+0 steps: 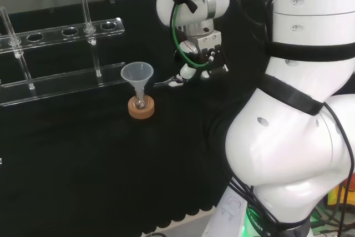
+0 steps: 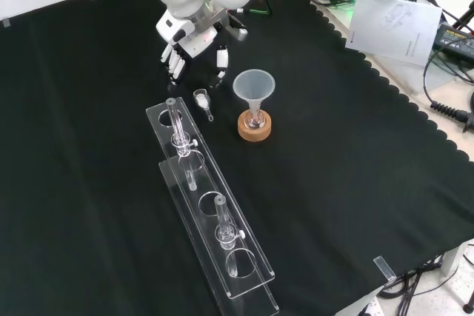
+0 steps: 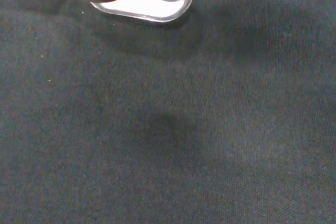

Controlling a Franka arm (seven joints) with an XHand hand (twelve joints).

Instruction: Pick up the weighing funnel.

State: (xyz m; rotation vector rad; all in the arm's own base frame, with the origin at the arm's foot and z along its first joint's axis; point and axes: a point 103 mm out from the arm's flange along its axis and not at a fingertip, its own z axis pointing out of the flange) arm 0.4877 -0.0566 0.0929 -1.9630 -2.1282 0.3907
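Black cloth (image 2: 89, 153), front view: weighing funnel (image 2: 201, 101) lies flat just below the hand (image 2: 191, 38), beside the funnel (image 2: 254, 85). Fingers apart, holding nothing. Risk, as I judge it: a descending fingertip nudges the slick scoop, which skids toward the test-tube rack (image 2: 211, 209).

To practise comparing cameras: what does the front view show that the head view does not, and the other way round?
Front view: the weighing funnel plainly, lying on the cloth between the hand and the rack; a paper sheet beyond the cloth's edge. Head view: the arm's big white links at the right. Both: hand, rack, and the funnel in its flask on a cork ring.
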